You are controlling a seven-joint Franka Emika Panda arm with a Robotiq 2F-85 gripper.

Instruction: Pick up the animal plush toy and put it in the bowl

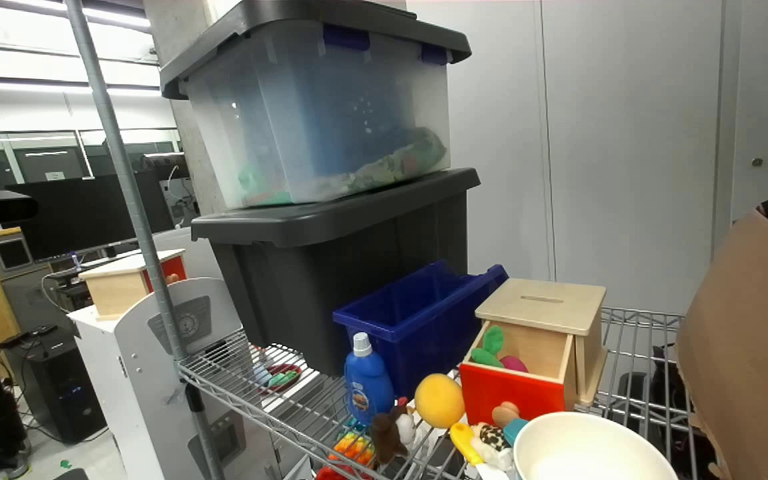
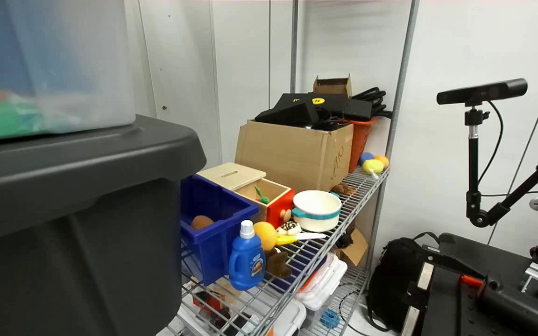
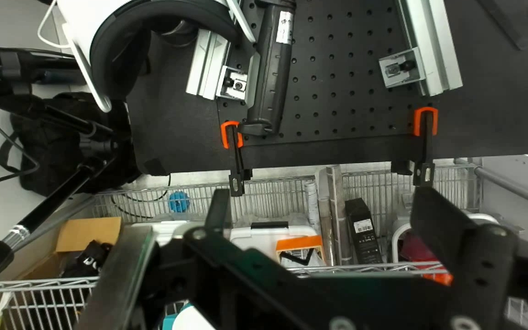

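A small dark brown plush toy lies on the wire shelf beside the blue bottle, in both exterior views (image 1: 387, 438) (image 2: 278, 265). Its details are hard to make out. The round cream-white bowl stands on the shelf in both exterior views (image 1: 594, 457) (image 2: 318, 226). It has a teal band and handle and looks empty. A white and teal edge low in the wrist view (image 3: 190, 319) looks like part of it. My gripper (image 3: 323, 206) shows only in the wrist view. It is open with nothing between its fingers, facing the black table, away from the plush toy.
A blue bottle (image 1: 367, 383), yellow-orange ball (image 1: 439, 401), yellow-handled knife (image 2: 297, 238), wooden box with red drawer (image 1: 512, 392) and blue bin (image 2: 222, 228) crowd the shelf. A brown lump (image 2: 201, 222) lies in the bin. Dark storage box (image 1: 351, 280) and cardboard box (image 2: 292, 154) flank them.
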